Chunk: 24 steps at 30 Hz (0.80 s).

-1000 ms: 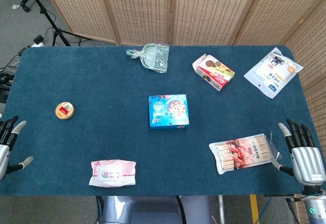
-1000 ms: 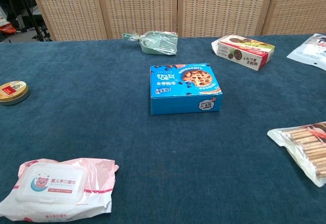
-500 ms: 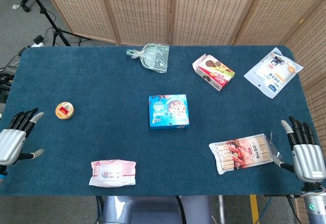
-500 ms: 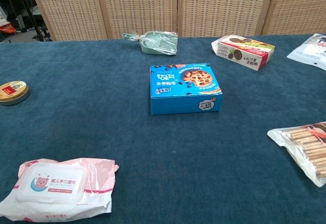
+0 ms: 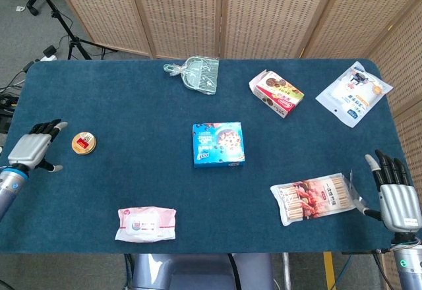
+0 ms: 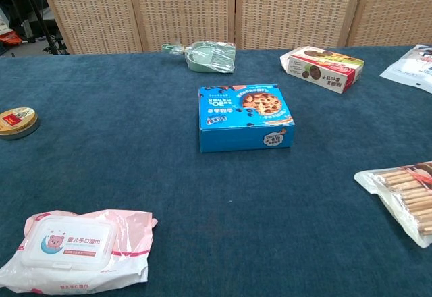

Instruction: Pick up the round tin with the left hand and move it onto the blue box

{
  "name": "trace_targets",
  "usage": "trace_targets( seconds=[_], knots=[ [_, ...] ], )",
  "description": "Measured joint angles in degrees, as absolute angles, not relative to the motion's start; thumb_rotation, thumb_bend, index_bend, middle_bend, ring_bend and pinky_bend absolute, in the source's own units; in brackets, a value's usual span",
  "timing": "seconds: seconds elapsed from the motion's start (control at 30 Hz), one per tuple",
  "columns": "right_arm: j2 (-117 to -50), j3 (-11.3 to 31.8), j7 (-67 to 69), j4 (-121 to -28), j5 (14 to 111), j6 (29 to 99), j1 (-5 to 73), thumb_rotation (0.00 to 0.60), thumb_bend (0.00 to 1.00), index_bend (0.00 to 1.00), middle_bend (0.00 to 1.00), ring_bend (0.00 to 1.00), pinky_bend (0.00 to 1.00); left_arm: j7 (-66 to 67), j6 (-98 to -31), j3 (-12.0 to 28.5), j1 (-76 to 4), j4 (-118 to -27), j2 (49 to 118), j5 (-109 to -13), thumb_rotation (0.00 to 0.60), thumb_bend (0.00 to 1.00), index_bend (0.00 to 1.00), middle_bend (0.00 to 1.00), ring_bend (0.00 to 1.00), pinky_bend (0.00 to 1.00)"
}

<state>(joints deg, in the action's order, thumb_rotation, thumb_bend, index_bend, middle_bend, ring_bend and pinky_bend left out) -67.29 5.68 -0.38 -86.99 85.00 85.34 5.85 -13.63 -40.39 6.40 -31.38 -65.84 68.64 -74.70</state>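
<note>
step: reach for round tin [image 5: 84,143] | left hand [image 5: 33,150] empty, fingers apart, just beside tin at desk's left edge | advice: come over tin, close across rim | target: blue box [image 5: 218,144] mid-desk

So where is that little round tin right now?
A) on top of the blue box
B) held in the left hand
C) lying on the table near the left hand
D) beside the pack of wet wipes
C: the round tin lies on the table, just right of the open left hand, untouched.
</note>
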Motion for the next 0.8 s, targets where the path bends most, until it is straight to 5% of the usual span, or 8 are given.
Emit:
trace_targets(
  seconds=[0.3,0.47,0.8],
  knots=[
    [-67.88,6.07,-1.5,-86.47,83.44,84.25,6.16,0.6,0.0,0.0,0.0,0.0,0.0,-23.33,-35.69,6.75,-35.64,-54.0,77.25,-75.95,0.6,0.0,0.01,0.0,0.01,0.19],
    [-68.03,6.13,-1.51,-86.18,82.83,83.7,6.25,0.6,0.0,0.0,0.0,0.0,0.0,-26.06,-36.19,6.0,-36.78,-50.31,79.75,-78.45,0.6,0.03,0.26,0.09,0.15,0.36],
    [-67.72,6.14,-0.63,-86.26,82.63,83.49,6.19,0.6,0.0,0.0,0.0,0.0,0.0,-26.78,-33.95,5.29,-38.5,-47.6,82.09,-78.14,0.6,0.16,0.42,0.24,0.25,0.42]
  ],
)
